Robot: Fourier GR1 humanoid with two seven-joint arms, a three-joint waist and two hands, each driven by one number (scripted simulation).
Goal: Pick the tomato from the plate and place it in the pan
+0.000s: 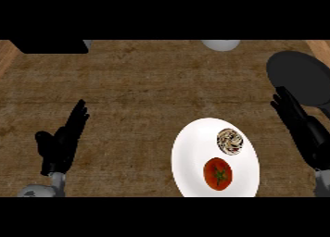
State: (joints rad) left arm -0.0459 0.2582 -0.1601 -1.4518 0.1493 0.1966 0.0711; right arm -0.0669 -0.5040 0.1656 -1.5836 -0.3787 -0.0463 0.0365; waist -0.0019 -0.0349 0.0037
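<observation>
Black pan (301, 76) partly behind right hand (306, 129), handle visible.

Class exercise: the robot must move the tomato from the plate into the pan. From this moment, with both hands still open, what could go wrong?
1. The red round tomato lies close to a small speckled round object on the white round plate; the open right robot hand might knock that neighbour while grasping.
2. The black round pan sits at the counter's right edge, its handle beside that hand, so a carry could bump it.
3. The left robot hand rests open, far away.
</observation>
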